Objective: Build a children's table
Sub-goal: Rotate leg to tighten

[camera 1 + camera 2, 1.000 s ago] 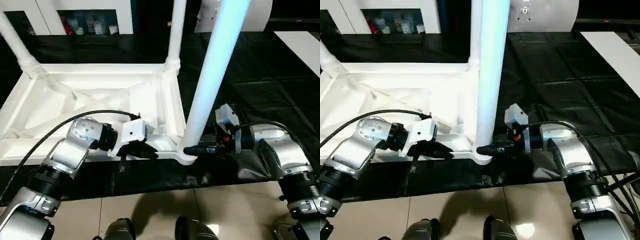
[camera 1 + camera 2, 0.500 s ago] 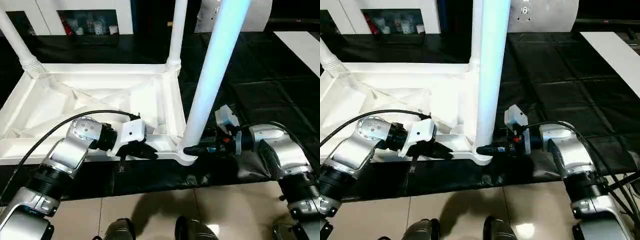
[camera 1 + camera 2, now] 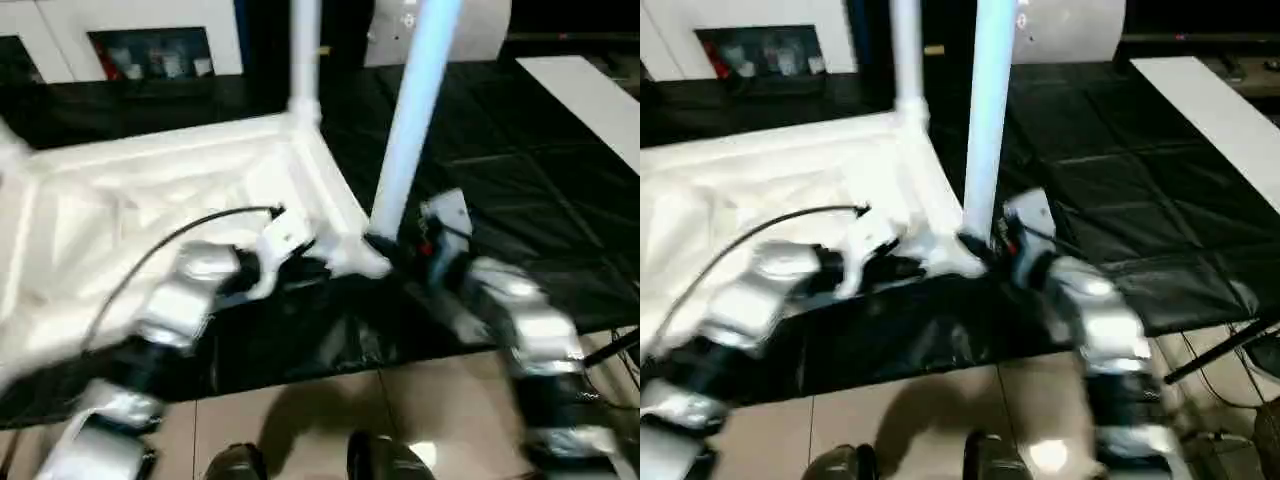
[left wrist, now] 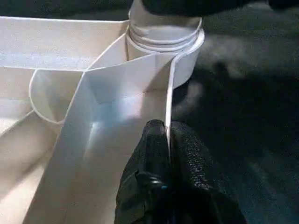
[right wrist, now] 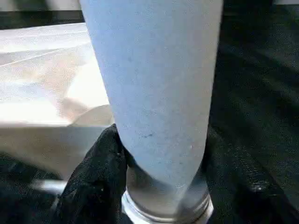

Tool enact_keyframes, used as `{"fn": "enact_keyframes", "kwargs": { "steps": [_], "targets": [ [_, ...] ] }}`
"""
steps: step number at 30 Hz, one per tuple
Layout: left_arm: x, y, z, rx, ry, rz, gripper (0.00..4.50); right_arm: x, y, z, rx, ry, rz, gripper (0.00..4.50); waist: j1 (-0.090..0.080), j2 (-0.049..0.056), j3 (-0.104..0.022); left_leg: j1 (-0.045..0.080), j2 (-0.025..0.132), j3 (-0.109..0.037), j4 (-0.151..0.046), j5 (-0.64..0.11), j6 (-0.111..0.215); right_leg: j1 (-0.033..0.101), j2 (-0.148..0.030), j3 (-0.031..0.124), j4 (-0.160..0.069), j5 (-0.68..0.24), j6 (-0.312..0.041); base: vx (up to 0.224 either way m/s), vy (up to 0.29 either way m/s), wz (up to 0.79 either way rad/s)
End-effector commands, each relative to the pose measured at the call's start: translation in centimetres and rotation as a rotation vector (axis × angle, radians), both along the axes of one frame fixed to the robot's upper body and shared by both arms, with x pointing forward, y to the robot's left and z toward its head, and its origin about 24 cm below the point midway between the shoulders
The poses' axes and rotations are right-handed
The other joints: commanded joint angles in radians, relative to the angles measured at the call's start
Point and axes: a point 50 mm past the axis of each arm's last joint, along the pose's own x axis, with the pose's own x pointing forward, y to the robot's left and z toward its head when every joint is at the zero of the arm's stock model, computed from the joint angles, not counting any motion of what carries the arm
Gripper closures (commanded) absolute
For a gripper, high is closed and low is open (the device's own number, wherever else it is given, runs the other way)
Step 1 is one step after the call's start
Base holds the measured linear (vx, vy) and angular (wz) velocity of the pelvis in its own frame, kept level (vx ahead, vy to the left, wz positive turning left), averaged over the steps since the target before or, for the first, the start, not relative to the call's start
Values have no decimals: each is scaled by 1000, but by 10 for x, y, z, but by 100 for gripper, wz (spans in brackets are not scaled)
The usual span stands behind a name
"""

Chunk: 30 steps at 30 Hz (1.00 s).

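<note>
— Where's the table?
— The top lies underside up on a black mat, a leg upright in its near corner socket.
— The grippers?
— Left gripper pinches the rim beside that socket; right gripper clasps the leg's base.

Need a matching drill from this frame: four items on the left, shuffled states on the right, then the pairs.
Items
1. left gripper
2. right gripper
3. near table leg
4. far table leg

States
A. upright in the tabletop's far corner socket
B. fingers either side of a leg's base
C. pinching a thin rim of the tabletop
D. upright in the near corner socket, gripped low

Pairs: 1-C, 2-B, 3-D, 4-A
</note>
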Motion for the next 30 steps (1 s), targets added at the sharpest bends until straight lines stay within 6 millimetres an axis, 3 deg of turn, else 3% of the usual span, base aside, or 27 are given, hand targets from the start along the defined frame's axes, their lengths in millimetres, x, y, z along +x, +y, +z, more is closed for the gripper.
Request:
{"fn": "enact_keyframes", "kwargs": {
  "steps": [1, 3, 4, 8, 12, 17, 18, 19, 25, 30],
  "targets": [
    [10, -30, 27, -76, -123, 90, 450, -12, 59, -13, 61, 82, 166, 252, 1, -4, -85, 15, 27, -15, -67, -216, 48, 57, -71, 38, -92, -514, -100, 0, 0, 0],
    [11, -37, 30, -90, -132, 116, 450, -11, 63, -12, 69, 66, 129, 252, 3, -5, -87, 13, 25, -13, -66, -201, 64, 60, -71, 40, -88, -468, -105, 0, 0, 0],
    [9, -41, 32, -101, -143, 98, 450, -12, 64, -11, 112, 57, 125, 196, 5, -6, -90, 11, 24, -12, -66, -191, 75, 61, -71, 42, -86, -443, -108, 0, 0, 0],
    [4, -42, 30, -87, -148, 40, 450, -13, 58, -8, 154, 35, 115, 161, 7, -4, -91, 9, 26, -11, -67, -160, 97, 64, -69, 43, -78, -373, -126, 0, 0, 0],
    [-1, -29, 24, -53, -148, -36, 450, -10, 37, -5, 87, -29, 130, 123, 8, 1, -89, 9, 28, -14, -69, -171, 103, 67, -71, 42, -78, -364, -139, 0, 0, 0],
    [-5, 0, 14, 7, -146, -122, 450, -4, -13, 3, -11, -102, 206, 84, 5, 1, -88, 6, 28, -11, -66, -170, 110, 70, -73, 44, -75, -353, -154, 0, 0, 0],
    [-5, 0, 14, 7, -146, -122, 450, -4, -13, 3, -11, -102, 206, 77, 7, 4, -87, 7, 28, -12, -66, -174, 112, 71, -73, 43, -76, -355, -153, 0, 0, 0],
    [-7, 4, 14, 13, -139, -148, 450, -6, -19, 7, -31, -112, 252, 63, 6, 0, -86, 7, 30, -11, -66, -167, 117, 72, -70, 43, -73, -340, -160, 0, 0, 0],
    [-13, 22, 11, 65, -123, -313, 450, -14, -35, 16, -115, -117, 499, 63, 8, -1, -85, 10, 34, -10, -66, -173, 125, 69, -71, 44, -70, -334, -181, 0, 0, 0],
    [-19, 36, 11, 114, -101, -450, 450, -18, -41, 15, -160, -88, 656, 63, 17, -3, -83, 15, 36, -9, -67, -188, 119, 64, -73, 45, -75, -385, -170, 0, 0, 0]
  ]
}}
